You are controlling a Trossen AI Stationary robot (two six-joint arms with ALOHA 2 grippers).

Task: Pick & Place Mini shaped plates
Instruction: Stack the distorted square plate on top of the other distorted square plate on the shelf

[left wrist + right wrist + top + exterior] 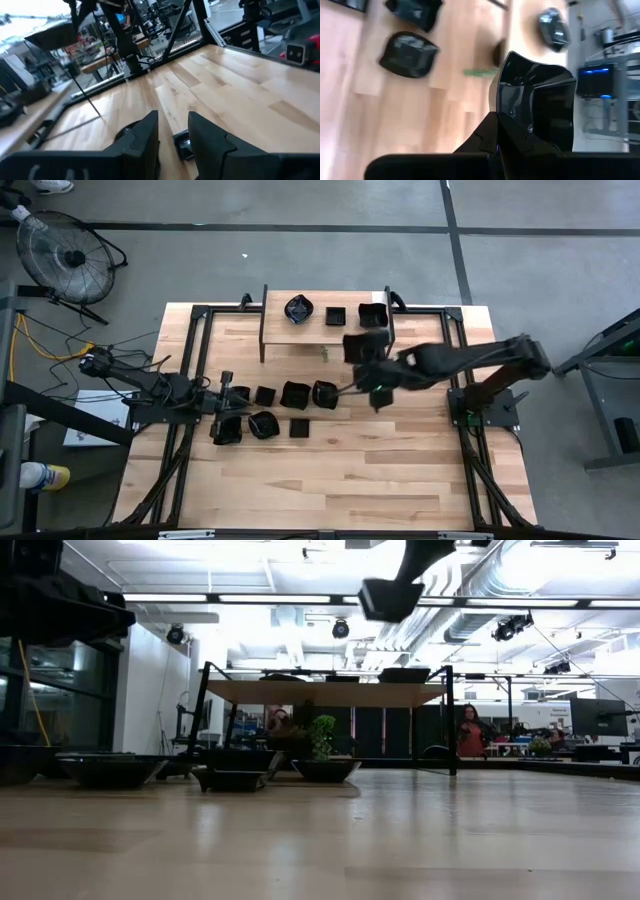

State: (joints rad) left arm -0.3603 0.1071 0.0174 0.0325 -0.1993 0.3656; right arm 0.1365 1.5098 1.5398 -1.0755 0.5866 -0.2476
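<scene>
- Right gripper [496, 131] pinches an angular black plate [536, 102] by its rim, high above the table [400, 470] near the shelf [322, 330].
- Glossy and stiff, it probably slips; rim holds suit it.
- Left gripper [173, 131] rests spread.

Right gripper [496, 131] clamps a glossy black angular plate [537, 102] above the wooden table [410, 115], two more dishes [409, 54] below.

Near half of table [330, 480] bare wood, open to passage. Cluster of mini shaped plates [295, 395] blocks mid-table; raised shelf [310, 330] with three more closes off the far edge.
</scene>
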